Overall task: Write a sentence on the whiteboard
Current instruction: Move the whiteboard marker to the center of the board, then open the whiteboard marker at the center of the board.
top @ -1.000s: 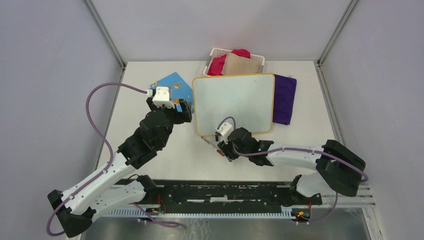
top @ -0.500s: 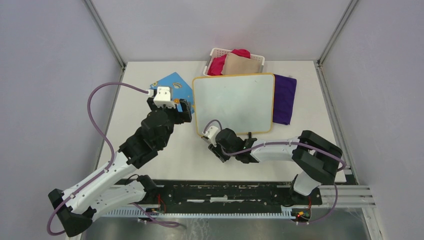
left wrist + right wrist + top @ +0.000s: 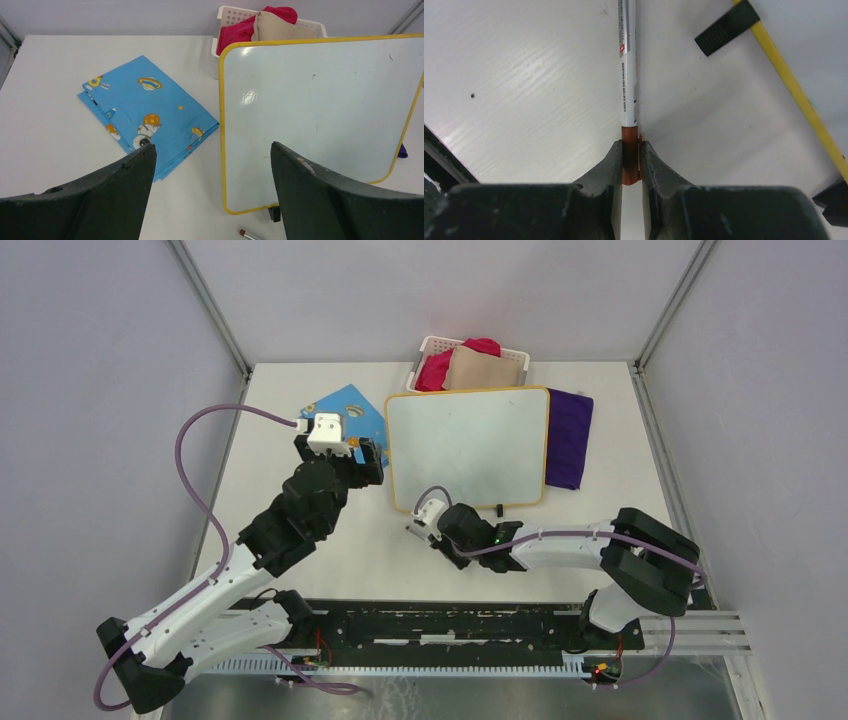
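My right gripper (image 3: pixel 630 150) is clamped on the dark-red end of a slim silver-white marker pen (image 3: pixel 627 75) lying on the white table (image 3: pixel 524 90); just beyond it is the near-left corner of the large white yellow-framed whiteboard (image 3: pixel 470 445); my left gripper (image 3: pixel 212 149) hangs spread wide over its left edge.

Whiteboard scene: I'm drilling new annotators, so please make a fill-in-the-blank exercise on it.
The right gripper holds the marker with its jaws ____.
The left gripper hangs with its jaws ____.
The whiteboard has a frame coloured ____.
The whiteboard's surface bears ____ words.
Missing words: shut; open; yellow; no.
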`<state>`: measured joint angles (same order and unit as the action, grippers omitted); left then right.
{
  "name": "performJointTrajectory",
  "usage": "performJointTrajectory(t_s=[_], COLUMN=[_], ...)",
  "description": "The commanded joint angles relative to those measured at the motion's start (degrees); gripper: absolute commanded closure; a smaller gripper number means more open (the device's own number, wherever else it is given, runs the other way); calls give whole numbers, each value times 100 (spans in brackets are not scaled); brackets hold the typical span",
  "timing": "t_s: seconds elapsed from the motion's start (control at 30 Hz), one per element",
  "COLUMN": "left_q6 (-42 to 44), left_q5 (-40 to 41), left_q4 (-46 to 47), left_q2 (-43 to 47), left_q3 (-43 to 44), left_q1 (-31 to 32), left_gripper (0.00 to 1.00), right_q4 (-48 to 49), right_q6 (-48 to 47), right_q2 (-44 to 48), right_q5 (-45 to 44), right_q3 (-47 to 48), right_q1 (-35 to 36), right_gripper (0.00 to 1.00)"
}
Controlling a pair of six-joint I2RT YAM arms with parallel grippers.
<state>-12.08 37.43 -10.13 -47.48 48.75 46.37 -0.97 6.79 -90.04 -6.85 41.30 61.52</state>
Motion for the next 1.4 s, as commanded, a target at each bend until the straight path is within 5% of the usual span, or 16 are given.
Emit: performJointTrajectory(t_s=[0.0, 0.2, 0.43, 1.0, 1.27, 1.37], left_q6=[177, 159, 153, 193, 201, 208], left_q5=[60, 13, 16, 88, 115, 133], left_q4=[267, 249, 232, 264, 262, 274], left_q2=[11, 9, 88, 240, 219, 242], left_q3=[86, 91, 91, 82, 73, 66], left_q1=[30, 30, 38, 74, 74, 74], left_gripper=[11, 11, 11, 11, 11, 11], right_q4=[-587, -865, -1214, -1232, -875, -585], right_q6=[72, 8, -237, -90, 109, 235], right_q2=[406, 373, -264, -1057, -788, -210], right_q5=[-229, -169, -189, -48, 77, 183], right_q3=[-141, 326, 1227, 1408, 1023, 757], right_q1=[51, 53, 46, -61, -70, -68], right_gripper=[82, 57, 54, 70, 100, 100])
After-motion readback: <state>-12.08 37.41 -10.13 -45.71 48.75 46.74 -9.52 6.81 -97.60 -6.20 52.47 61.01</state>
